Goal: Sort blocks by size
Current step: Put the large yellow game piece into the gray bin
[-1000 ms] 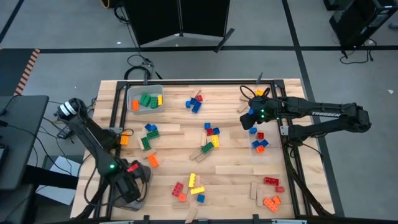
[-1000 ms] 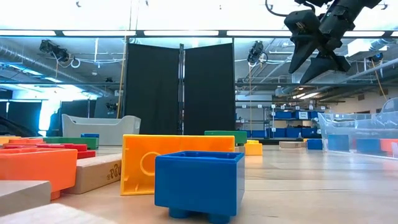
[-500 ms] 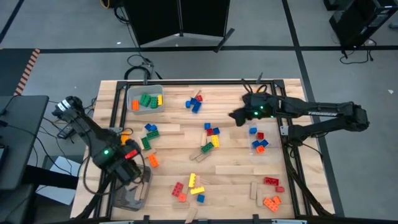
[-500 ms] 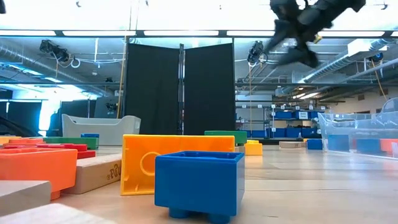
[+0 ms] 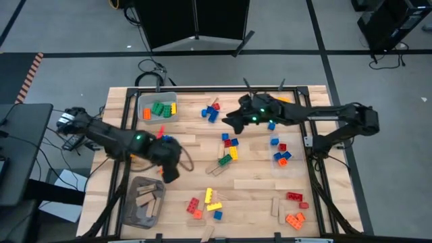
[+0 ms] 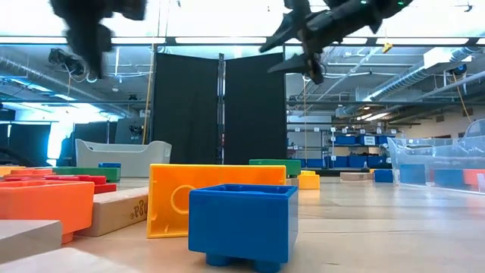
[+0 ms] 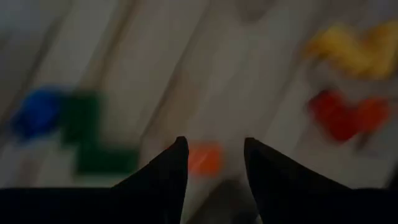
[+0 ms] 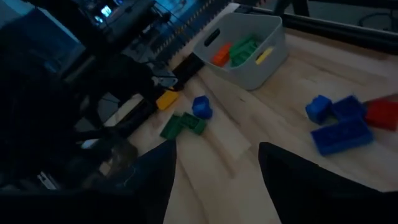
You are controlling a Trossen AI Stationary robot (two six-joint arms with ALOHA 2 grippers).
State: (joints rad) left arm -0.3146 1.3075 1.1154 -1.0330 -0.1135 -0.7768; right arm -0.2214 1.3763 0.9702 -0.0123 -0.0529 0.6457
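Observation:
Studded blocks lie scattered over the wooden table (image 5: 256, 169): a blue and red cluster (image 5: 231, 143), yellow and red ones (image 5: 210, 200), blue ones (image 5: 210, 113), and tan wooden pieces (image 5: 253, 183). My left gripper (image 5: 169, 173) hangs open above the table's left half, pointing steeply down. In its blurred wrist view an orange block (image 7: 205, 158) lies below the gap between its fingers (image 7: 214, 143). My right gripper (image 5: 227, 120) is open and reaches nearly level over the far middle, high above the blocks, with nothing between its fingers (image 8: 214, 146).
A grey bin (image 5: 156, 108) at the far left holds green, orange and yellow blocks. A dark tray (image 5: 143, 204) with wooden pieces sits at the near left corner. Blue and red blocks (image 5: 281, 152) lie at the right. More orange and red blocks (image 5: 294, 210) are near right.
My left gripper has risen from over the dark tray and swung toward the table's middle, now above the orange block. My right gripper has moved from the blue and red blocks at the right toward the table's left and tipped from pointing down to nearly level.

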